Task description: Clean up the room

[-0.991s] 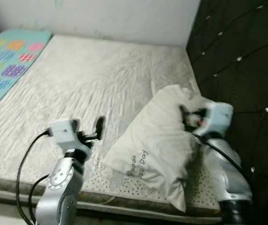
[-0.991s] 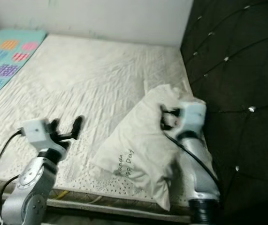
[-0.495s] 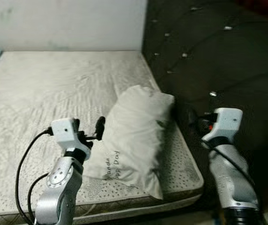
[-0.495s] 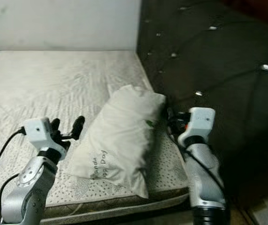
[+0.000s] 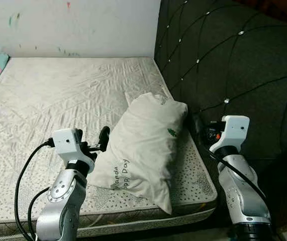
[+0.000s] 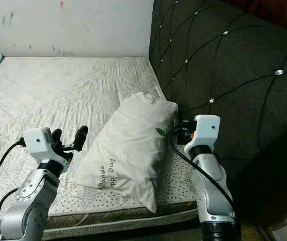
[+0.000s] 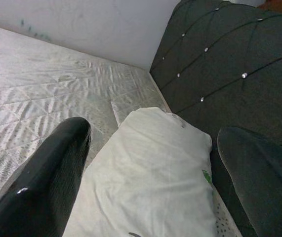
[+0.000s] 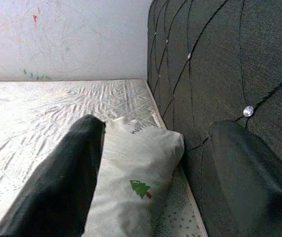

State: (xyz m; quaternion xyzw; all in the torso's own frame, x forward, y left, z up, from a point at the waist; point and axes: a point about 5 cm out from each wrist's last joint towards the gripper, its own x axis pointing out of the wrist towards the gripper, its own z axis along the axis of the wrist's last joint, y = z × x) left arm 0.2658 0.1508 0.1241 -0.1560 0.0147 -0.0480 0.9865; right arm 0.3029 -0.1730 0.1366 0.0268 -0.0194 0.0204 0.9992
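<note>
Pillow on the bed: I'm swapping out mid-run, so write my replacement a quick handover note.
Left gripper: open, empty, at the pillow's left side.
Right gripper: open, empty, between the pillow and the dark tufted headboard.
Pillow: lies on the bare mattress against the headboard, near the bed's corner.
Done: pillow is on the bed, neither gripper holding it.
Left: straighten the pillow if wanted, then the rest of the room.

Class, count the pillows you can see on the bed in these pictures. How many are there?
1. The white pillow lies on the mattress near its corner, beside the dark tufted headboard, between the left gripper and right gripper.
</note>
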